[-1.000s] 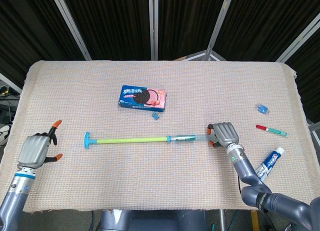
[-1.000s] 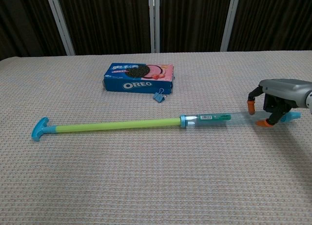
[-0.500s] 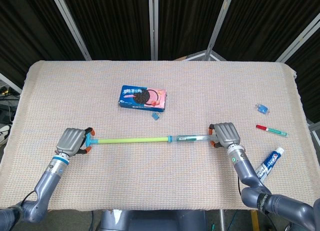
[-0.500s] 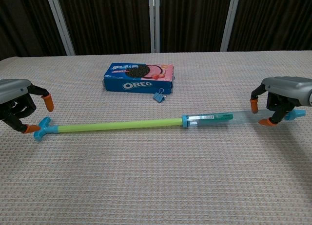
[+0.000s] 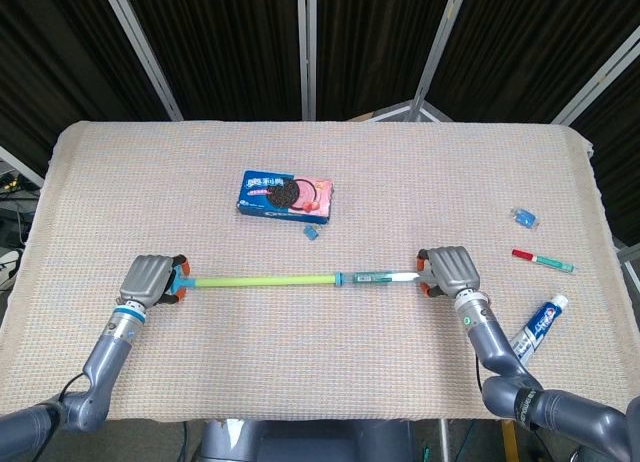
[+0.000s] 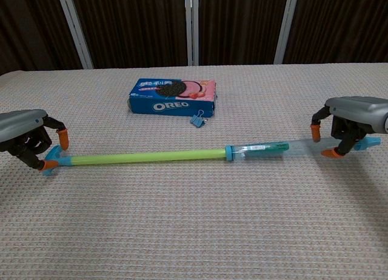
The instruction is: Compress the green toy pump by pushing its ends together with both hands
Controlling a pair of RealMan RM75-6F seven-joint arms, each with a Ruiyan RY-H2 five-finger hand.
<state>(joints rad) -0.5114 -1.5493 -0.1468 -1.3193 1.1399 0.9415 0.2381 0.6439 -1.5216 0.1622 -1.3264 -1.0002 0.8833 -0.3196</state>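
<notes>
The green toy pump (image 6: 145, 156) lies across the middle of the surface, its T-handle held by the left hand (image 6: 27, 137) and its clear barrel end gripped by the right hand (image 6: 351, 119).

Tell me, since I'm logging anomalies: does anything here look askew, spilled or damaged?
Nothing stands out. The green toy pump lies flat and intact between the left hand and right hand; the Oreo box sits closed.

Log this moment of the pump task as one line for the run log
stage: both ends gripped | left robot hand: grips handle end | right robot hand: grips tube end | green toy pump: extended, on table | compression: not yet visible
</notes>
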